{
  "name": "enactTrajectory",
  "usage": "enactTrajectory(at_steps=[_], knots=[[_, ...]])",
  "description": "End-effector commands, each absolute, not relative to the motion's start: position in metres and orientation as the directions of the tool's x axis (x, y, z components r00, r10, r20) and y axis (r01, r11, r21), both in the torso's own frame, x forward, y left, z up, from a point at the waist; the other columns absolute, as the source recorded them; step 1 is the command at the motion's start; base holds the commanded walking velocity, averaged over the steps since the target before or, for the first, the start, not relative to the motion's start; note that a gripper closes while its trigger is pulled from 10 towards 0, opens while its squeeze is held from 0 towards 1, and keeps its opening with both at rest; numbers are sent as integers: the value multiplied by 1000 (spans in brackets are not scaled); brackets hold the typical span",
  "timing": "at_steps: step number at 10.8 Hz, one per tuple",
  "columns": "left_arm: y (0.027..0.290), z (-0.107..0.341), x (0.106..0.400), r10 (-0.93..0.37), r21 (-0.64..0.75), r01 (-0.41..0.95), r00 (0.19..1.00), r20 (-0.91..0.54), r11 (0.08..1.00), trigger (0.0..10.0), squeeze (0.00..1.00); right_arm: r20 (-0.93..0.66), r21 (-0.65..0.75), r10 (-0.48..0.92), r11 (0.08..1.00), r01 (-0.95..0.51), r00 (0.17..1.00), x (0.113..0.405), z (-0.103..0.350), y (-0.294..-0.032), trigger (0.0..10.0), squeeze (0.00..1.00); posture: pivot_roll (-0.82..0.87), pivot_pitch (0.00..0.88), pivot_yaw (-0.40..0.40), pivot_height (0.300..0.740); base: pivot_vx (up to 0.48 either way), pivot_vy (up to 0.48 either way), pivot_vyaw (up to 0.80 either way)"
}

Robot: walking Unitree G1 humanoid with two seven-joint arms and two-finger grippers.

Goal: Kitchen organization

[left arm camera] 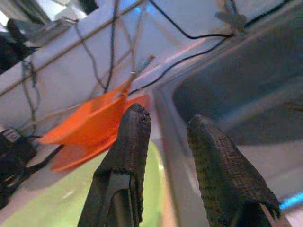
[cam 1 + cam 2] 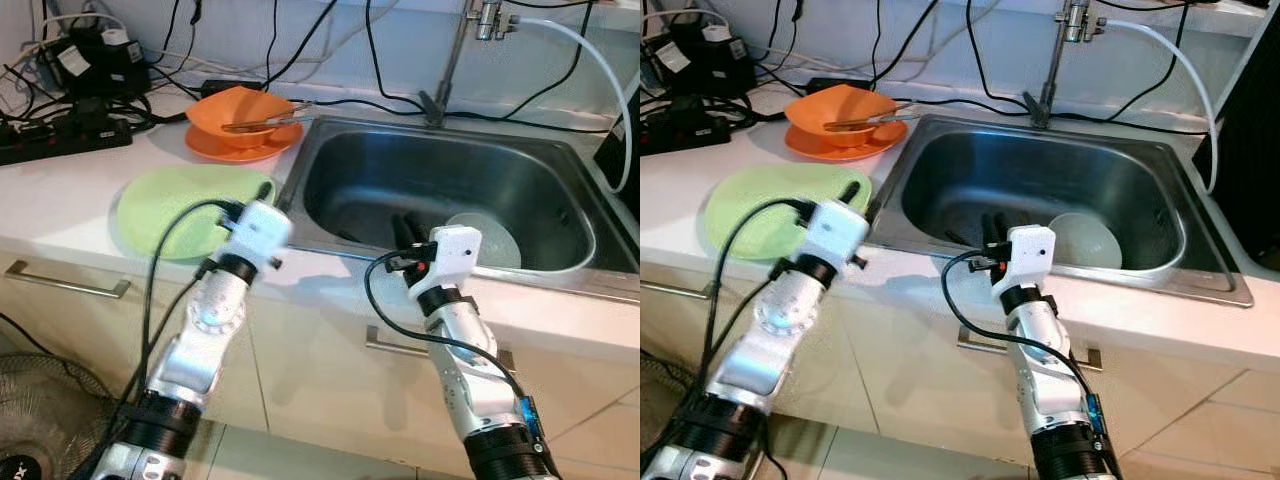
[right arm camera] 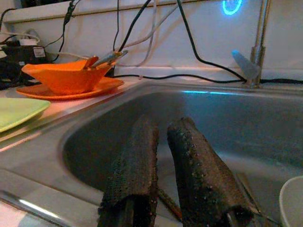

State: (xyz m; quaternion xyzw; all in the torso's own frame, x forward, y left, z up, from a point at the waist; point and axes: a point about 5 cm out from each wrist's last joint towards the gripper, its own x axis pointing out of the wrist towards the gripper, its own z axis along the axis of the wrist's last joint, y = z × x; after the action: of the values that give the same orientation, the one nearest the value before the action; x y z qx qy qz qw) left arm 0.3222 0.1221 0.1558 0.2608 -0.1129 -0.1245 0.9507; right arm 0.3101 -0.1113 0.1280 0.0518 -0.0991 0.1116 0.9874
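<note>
Both arms raised, left claw (image 1: pixel 165 142) and right claw (image 3: pixel 163 137) slightly parted.

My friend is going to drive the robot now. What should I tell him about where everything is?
Left gripper: open, holding nothing, over the green plate near the sink's left rim.
Right gripper: fingers a little apart, holding nothing, reaching over the sink's front edge.
Orange bowl with utensils in it sits on the orange plate on the counter behind the green plate.
Pale bowl lies in the sink.
Nothing is picked up yet; sorting the dishes is all still to do.
</note>
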Motion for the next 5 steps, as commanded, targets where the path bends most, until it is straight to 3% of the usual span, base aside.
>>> enactTrajectory(at_steps=[1, 2, 3, 5], knots=[[119, 157, 319, -315, 540, 183, 936, 161, 821, 10000, 1000, 203, 76, 214, 969, -234, 955, 311, 130, -110, 10000, 0, 178, 6, -7, 740, 0, 0, 0], [120, 159, 317, -311, 585, 161, 936, 165, 795, 10000, 1000, 200, 79, 217, 968, -237, 955, 311, 130, -108, 10000, 0, 182, 7, -8, 740, 0, 0, 0], [123, 163, 319, -304, 657, 143, 943, 137, 740, 10000, 0, 191, 80, 218, 968, -237, 957, 312, 128, -107, 10000, 0, 187, 11, -9, 740, 0, 0, 0], [127, 179, 320, -323, 788, 151, 944, 64, 597, 10000, 0, 182, 85, 221, 967, -239, 958, 312, 127, -106, 10000, 0, 199, 13, -12, 740, 0, 0, 0]])
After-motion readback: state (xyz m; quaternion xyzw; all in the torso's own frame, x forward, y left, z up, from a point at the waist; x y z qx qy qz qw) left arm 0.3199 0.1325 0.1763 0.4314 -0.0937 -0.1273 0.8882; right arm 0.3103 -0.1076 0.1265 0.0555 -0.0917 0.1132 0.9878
